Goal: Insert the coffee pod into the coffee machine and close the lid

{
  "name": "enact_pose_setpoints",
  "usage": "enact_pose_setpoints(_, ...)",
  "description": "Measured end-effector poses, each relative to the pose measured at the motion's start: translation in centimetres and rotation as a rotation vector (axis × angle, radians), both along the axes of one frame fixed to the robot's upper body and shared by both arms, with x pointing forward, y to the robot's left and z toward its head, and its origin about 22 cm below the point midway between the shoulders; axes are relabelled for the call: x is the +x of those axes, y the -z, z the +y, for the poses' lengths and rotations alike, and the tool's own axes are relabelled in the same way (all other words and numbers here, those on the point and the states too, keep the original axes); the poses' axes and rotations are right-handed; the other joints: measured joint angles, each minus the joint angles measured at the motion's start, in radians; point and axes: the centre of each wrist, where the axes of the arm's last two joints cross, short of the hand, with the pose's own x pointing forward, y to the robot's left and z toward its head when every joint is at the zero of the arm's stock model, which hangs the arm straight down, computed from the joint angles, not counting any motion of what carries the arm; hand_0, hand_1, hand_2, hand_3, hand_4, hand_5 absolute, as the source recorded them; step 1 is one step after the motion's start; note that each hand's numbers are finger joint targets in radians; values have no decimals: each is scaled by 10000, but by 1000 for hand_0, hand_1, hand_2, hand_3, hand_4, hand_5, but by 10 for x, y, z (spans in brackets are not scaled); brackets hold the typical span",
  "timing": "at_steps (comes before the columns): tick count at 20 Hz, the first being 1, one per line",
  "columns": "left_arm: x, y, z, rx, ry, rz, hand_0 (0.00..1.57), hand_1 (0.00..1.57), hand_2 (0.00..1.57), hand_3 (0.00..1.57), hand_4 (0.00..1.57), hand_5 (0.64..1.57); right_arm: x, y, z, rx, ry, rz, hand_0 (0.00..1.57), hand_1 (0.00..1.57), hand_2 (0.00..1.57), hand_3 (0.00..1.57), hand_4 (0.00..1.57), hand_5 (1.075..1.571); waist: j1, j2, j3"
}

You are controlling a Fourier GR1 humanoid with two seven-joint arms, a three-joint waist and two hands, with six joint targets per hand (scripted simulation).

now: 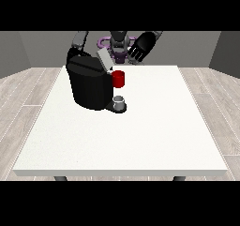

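a white table on pale, seemingly wooden plank floor, grey walls behind.

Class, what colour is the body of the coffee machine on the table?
Black; the coffee machine shows in the front view.

White bench; black coffee machine with grey lid; red thing at the machine; black hand; grey wood-plank floor.
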Motion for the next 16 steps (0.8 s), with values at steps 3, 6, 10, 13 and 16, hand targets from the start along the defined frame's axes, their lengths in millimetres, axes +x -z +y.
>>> enact_pose_setpoints(3,5,-28,6,-189,-333,-344,1216,1216,1265,1256,470,1571,7,-14,2,86,-179,-397,0,0,0,0,0,1571,-367,284,1)
enact_pose_setpoints(6,8,-52,1,-154,-236,-684,1203,1203,1267,1262,487,1571,15,-24,-2,38,-29,-701,0,0,0,0,37,1571,-423,589,0)
enact_pose_setpoints(10,9,-73,11,-25,-583,-1007,1225,1225,1284,1233,478,1571,20,-39,-1,-67,-100,-1020,0,0,0,0,178,1571,-735,960,0)
enact_pose_setpoints(13,10,-86,15,-104,-718,-1272,1290,1290,1319,1261,478,1571,20,-44,8,15,-178,-1323,0,0,0,0,0,1571,-984,1297,-2)
enact_pose_setpoints(16,11,-97,10,-124,-722,-1473,1195,1195,1286,1247,487,1571,27,-54,4,41,-149,-1523,0,0,0,0,60,1571,-1063,1599,0)
